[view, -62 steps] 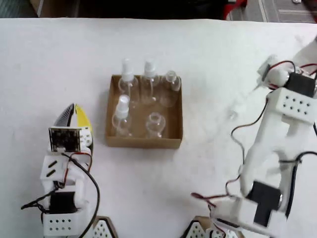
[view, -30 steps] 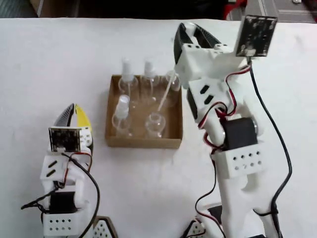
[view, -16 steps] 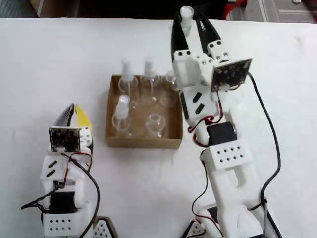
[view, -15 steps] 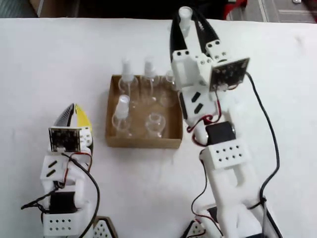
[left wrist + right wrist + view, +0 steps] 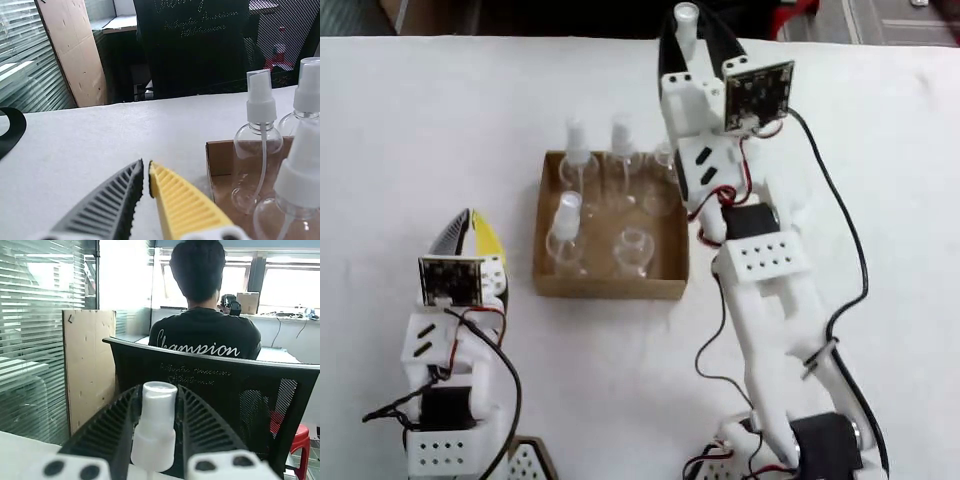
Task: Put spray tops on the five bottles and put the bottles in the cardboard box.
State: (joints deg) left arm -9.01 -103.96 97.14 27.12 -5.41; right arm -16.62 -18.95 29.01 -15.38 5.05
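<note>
High view: the right gripper (image 5: 692, 25) clamps a spray top (image 5: 686, 16) above the far corner of the cardboard box (image 5: 610, 287). The left gripper (image 5: 468, 228) rests closed beside the box. The top's dip tube, probably hidden under the arm, could miss the narrow neck and tip the uncapped bottle (image 5: 633, 247).

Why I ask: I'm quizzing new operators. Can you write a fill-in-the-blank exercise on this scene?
1. The right gripper is shut on a white plastic ____.
2. Of the five clear plastic bottles in the brown cardboard box, ____ have bare, open necks.
3. The left gripper rests beside the box, its fingers grey and ____.

Missing words: spray top; two; yellow.
</note>
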